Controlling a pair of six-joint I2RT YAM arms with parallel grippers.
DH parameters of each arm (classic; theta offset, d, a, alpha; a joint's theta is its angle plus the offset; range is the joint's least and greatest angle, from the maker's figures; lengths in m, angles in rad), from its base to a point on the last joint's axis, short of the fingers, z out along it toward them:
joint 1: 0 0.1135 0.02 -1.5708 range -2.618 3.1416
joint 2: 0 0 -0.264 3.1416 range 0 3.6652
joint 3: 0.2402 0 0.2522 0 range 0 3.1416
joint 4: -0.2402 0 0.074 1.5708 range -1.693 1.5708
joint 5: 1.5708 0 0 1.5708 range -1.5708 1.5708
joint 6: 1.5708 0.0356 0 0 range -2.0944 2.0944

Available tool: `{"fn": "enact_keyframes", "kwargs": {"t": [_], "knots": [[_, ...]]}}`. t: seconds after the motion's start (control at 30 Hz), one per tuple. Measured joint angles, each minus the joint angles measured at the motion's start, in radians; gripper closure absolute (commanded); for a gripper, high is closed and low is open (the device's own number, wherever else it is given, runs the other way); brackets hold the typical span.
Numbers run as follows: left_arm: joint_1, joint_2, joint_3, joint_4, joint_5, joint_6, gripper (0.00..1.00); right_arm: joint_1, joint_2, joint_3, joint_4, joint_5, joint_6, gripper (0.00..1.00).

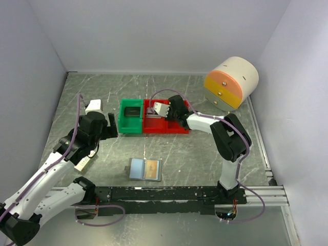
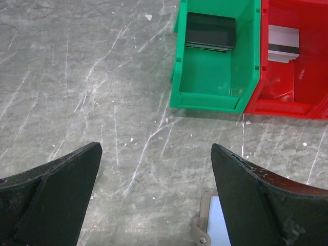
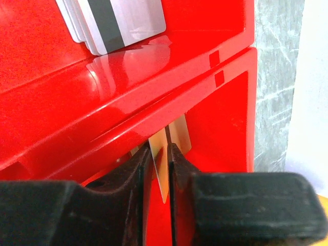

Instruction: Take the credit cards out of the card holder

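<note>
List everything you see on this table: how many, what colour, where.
holder: 1, grey and pale blue, open, near edge
orange card: 1, orange-tan, holder's right panel
green bin: 1, green, mid-table
black cards: stack, black, in green bin
red bins: 2, red, right of green bin
striped cards: stack, silver, black stripe, in red bin
drum: 1, cream, orange, yellow, far right
box: 1, white, far left
left tool: 1, black, open, over table
right tool: 1, black, at red bins, opening, pale card loose between fingers
</note>
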Motion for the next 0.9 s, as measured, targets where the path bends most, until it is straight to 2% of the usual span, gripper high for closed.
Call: {"fn": "enact_keyframes", "kwargs": {"t": [0.07,0.67,0.9], "knots": [[0.0,0.003,0.0,0.0,0.0,0.0,0.0,-0.004,0.0,0.0,-0.005,-0.003,-0.006,0.74],[0.0,0.026,0.0,0.0,0.005,0.001,0.01,-0.037,-0.002,0.002,-0.047,-0.069,-0.007,0.65],[0.0,0.028,0.0,0.0,0.008,0.005,0.0,-0.035,-0.053,0.001,-0.058,-0.093,0.047,0.62]]}}
